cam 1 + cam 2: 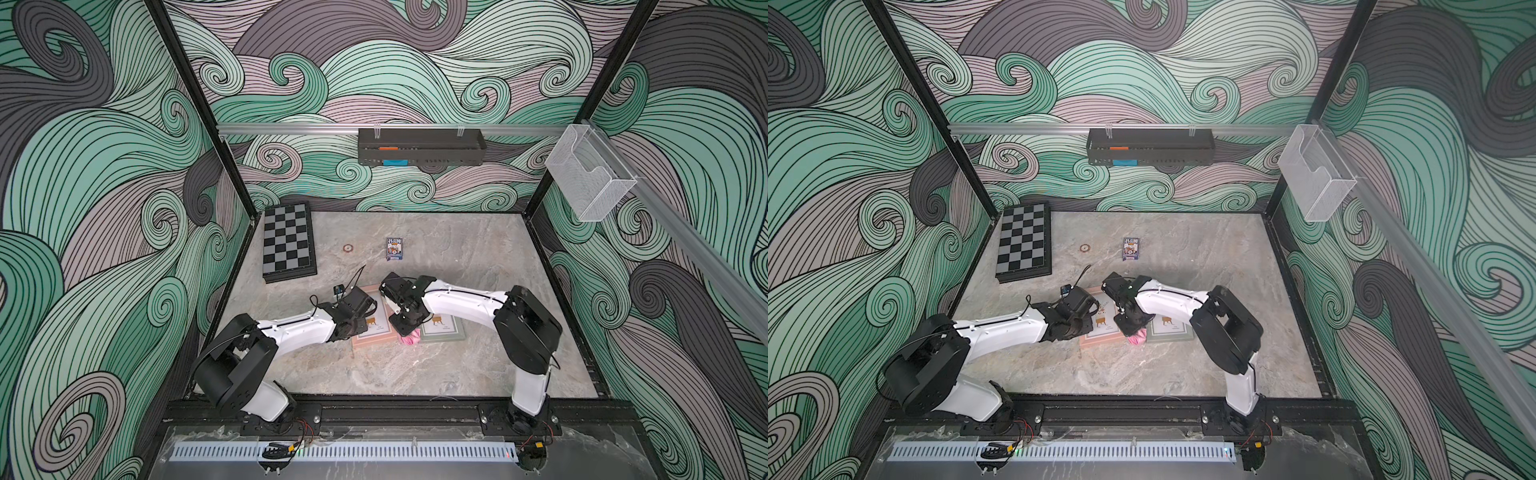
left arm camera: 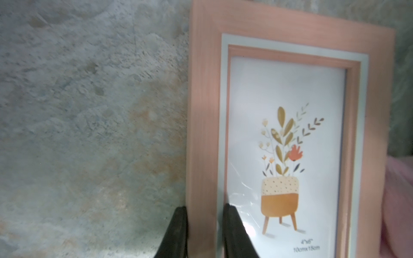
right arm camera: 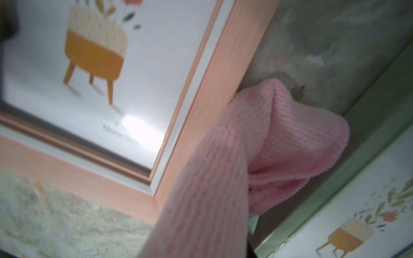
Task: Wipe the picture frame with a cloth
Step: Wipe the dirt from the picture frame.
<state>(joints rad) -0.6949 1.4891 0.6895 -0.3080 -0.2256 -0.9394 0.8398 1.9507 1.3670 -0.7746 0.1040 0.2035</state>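
A pink-rimmed picture frame (image 1: 376, 334) (image 1: 1102, 337) (image 2: 288, 125) (image 3: 107, 67) with a potted-plant print lies flat on the table near its middle. My left gripper (image 2: 204, 232) (image 1: 358, 326) is shut on the frame's long side rail, one finger outside the rim and one on the glass. The pink cloth (image 3: 257, 143) (image 1: 409, 338) (image 1: 1137, 338) hangs bunched from my right gripper (image 1: 404, 329) (image 1: 1128, 328), which is shut on it. It drapes against the frame's opposite outer edge near a corner. The cloth hides the right fingertips in the right wrist view.
A second, green-rimmed frame (image 1: 446, 332) (image 3: 357, 223) lies just right of the cloth. Farther back are a chessboard (image 1: 289, 243), a card deck (image 1: 394, 248) and a small ring (image 1: 348, 248). A black tray (image 1: 419, 147) and a clear holder (image 1: 590, 174) hang on the walls.
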